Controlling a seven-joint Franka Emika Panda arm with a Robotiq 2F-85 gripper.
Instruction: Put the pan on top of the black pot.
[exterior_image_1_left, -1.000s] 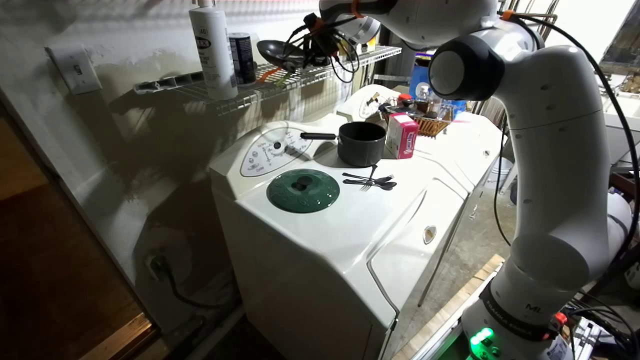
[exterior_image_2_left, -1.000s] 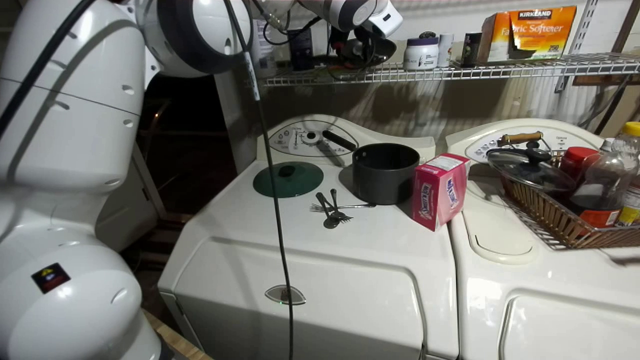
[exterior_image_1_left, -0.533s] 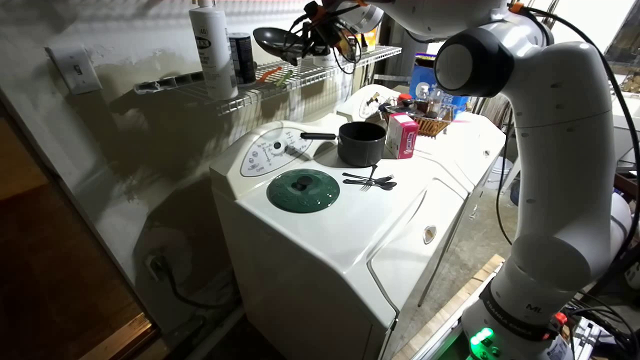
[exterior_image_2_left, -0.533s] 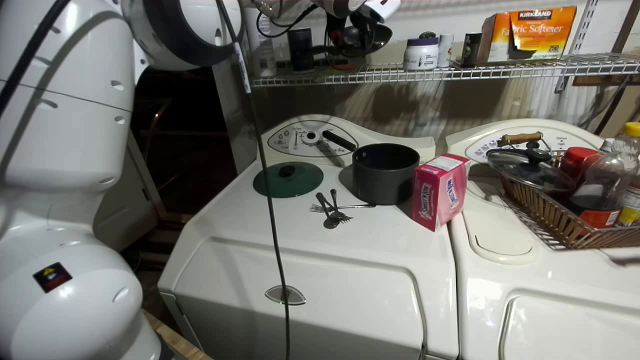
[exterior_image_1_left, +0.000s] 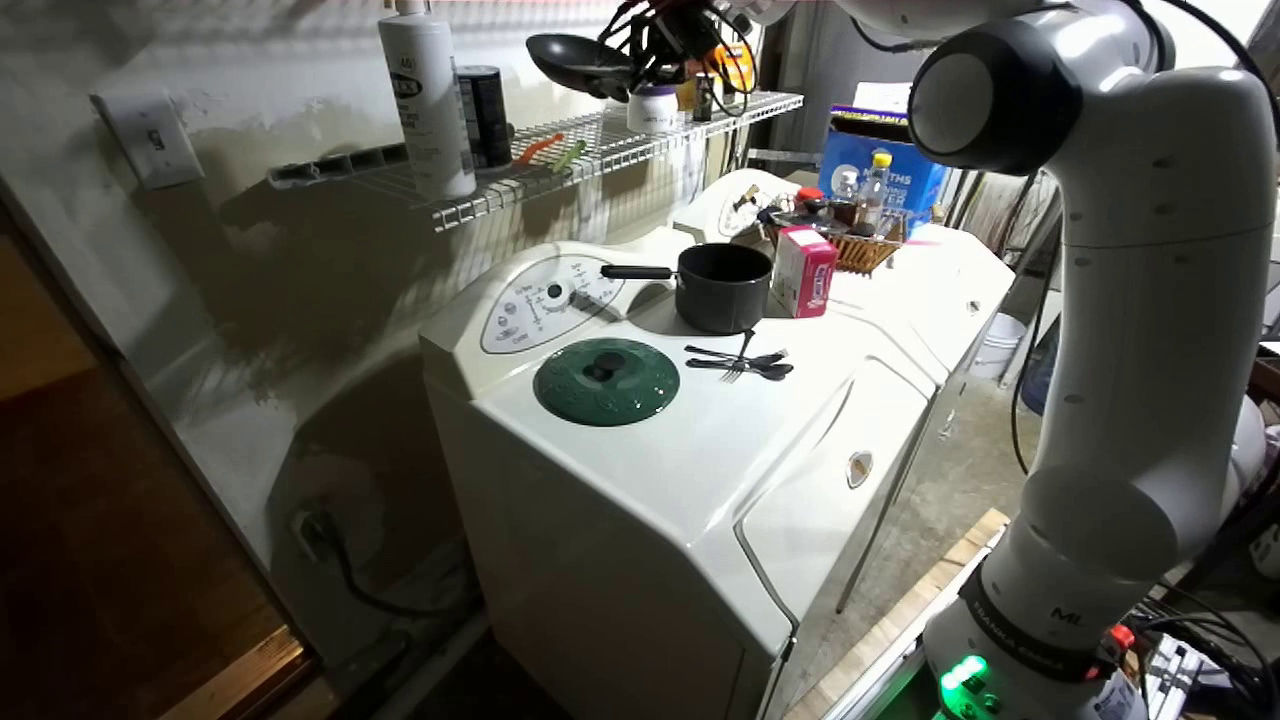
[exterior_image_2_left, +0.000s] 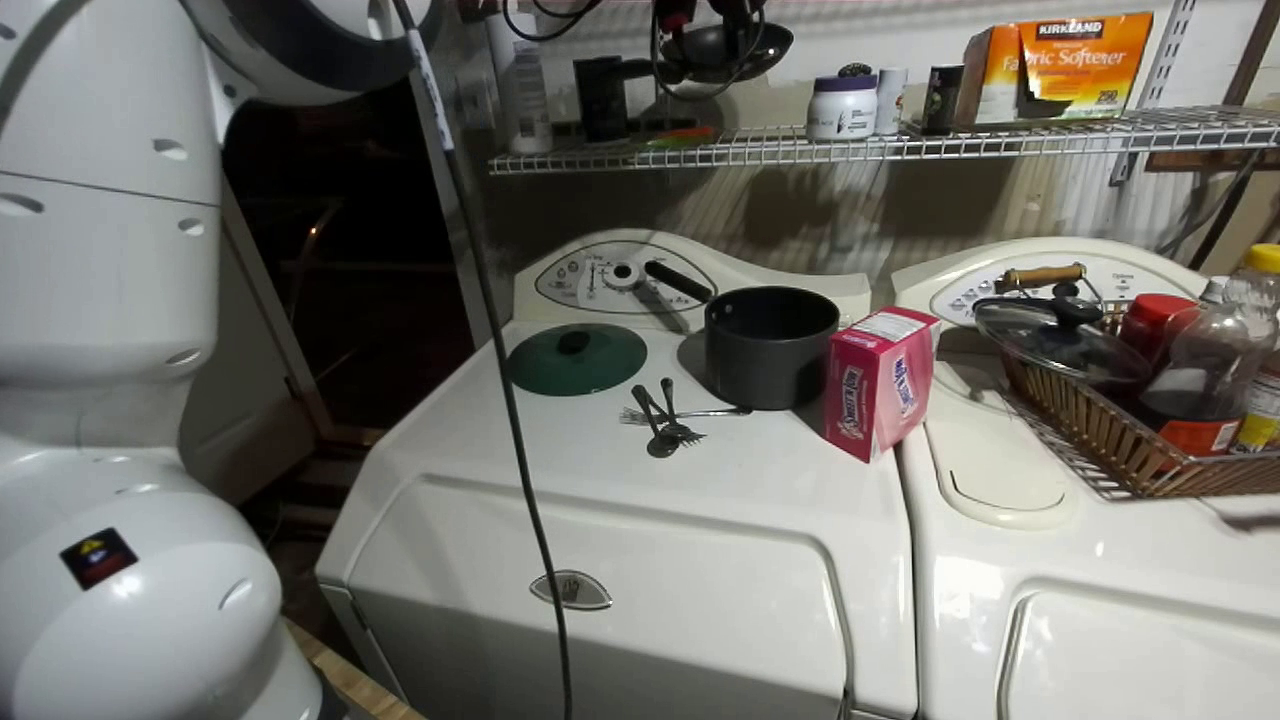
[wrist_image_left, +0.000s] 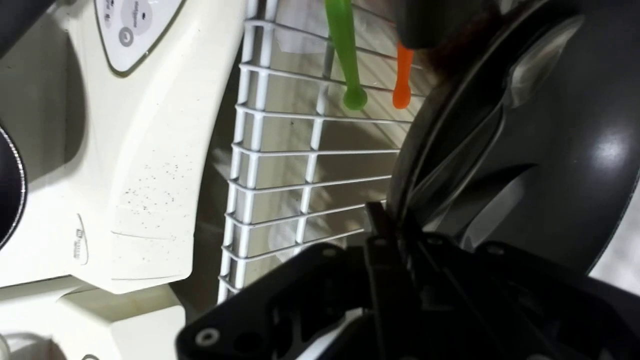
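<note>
In the wrist view, the end effector (wrist_image_left: 395, 225) is at the bottom and grips the dark pan (wrist_image_left: 560, 120), whose edge sits pinched between the two fingers. The pan fills much of the right side. To its left runs a white wire shelf (wrist_image_left: 255, 131), with a green stick (wrist_image_left: 347, 55) and an orange stick (wrist_image_left: 402, 75) near the top.

In an exterior view, the pan hangs in the air higher than the shelf, well apart from the black pot (exterior_image_1_left: 725, 290). The pot stands upright on the white surface (exterior_image_1_left: 640, 470), its handle pointing toward the control panel (exterior_image_1_left: 525, 315). Just beside it stands a pink box (exterior_image_1_left: 803, 272); whether the two touch cannot be told. Near the pot lie crossed forks and spoons (exterior_image_1_left: 755, 362) and a green lid (exterior_image_1_left: 610, 395). A tall white bottle (exterior_image_1_left: 428, 110) and a dark can (exterior_image_1_left: 485, 118) stand at the near end of the shelf.

In an exterior view, the top edge partly cuts off the end effector, with the pan below it. A purple-lidded jar (exterior_image_2_left: 842, 108) and an orange box (exterior_image_2_left: 1065, 75) stand on the shelf. At the right, a basket (exterior_image_2_left: 1110, 445) carries a glass lid (exterior_image_2_left: 1040, 340).
</note>
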